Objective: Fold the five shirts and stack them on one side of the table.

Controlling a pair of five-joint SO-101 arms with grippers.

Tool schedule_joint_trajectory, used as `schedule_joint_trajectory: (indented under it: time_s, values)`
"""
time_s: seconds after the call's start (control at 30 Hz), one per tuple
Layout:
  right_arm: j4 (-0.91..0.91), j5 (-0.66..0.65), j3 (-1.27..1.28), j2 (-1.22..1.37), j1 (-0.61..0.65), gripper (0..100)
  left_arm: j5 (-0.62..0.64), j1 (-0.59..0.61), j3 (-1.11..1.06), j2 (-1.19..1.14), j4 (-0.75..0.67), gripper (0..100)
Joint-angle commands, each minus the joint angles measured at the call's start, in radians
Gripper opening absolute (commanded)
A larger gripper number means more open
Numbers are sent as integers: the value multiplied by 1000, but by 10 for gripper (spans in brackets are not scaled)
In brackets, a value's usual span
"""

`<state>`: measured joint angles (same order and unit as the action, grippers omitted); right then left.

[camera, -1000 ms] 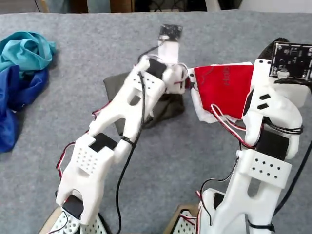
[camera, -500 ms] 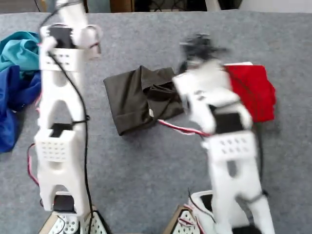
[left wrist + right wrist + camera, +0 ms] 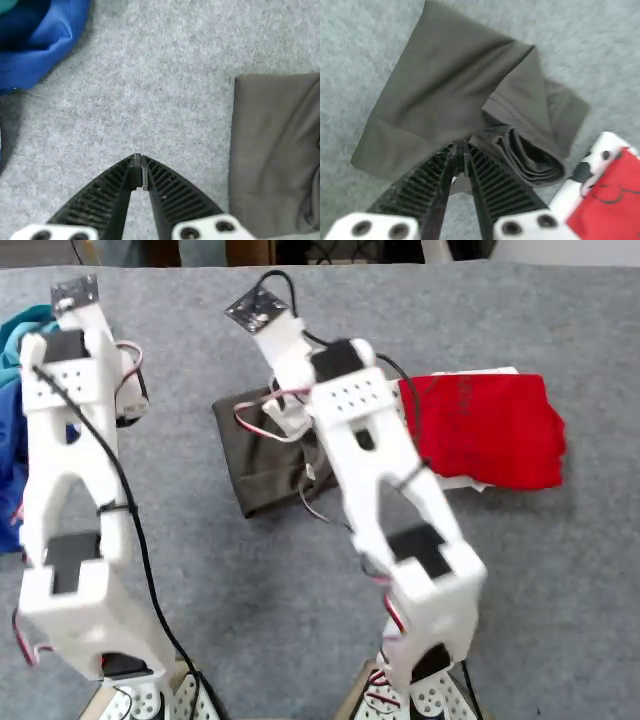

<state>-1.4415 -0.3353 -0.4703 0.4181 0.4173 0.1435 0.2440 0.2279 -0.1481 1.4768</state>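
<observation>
A folded dark olive shirt (image 3: 258, 462) lies mid-table, one side bunched into loose folds (image 3: 530, 150). To its right a folded red shirt (image 3: 490, 428) rests on a white one (image 3: 470, 480). A blue shirt (image 3: 12, 455) and a teal shirt (image 3: 12, 330) lie crumpled at the far left. My right gripper (image 3: 464, 146) is shut, its tips just over the olive shirt; no cloth shows between them. My left gripper (image 3: 138, 161) is shut and empty above bare table, between the blue shirt (image 3: 35, 45) and the olive shirt (image 3: 272, 150).
The grey felt table (image 3: 560, 580) has free room along the front and at the far right. The left arm (image 3: 70, 470) stands along the left side, and the right arm (image 3: 380, 490) crosses the middle, hiding part of the olive shirt.
The left arm swung from the centre to the left side by the blue shirt. The right arm swung left off the red shirt and now hangs over the olive shirt.
</observation>
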Motion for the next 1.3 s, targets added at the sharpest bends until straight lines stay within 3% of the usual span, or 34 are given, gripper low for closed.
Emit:
schedule_joint_trajectory:
  time_s: [0.0, 0.17, 0.27, 0.33, 0.7, 0.97, 1.27]
  values:
    - [-173, -8, -360, 188, 26, 15, -3, 8, -407, 183, -293, 27]
    - [-327, -6, -661, 424, 52, 15, -2, 2, -766, 218, -680, 29]
    - [-325, -6, -690, 479, 64, 15, -2, 4, -903, 186, -901, 29]
    - [-325, -6, -679, 516, 69, 15, -2, 4, -940, 170, -971, 29]
    - [-272, -14, -791, 624, -87, 15, -2, 8, -909, 160, -921, 29]
    - [-11, -14, -944, 736, -244, 15, -2, 8, -909, 160, -921, 29]
    - [-63, -14, -1104, 748, -356, 15, -2, 8, -909, 160, -921, 29]
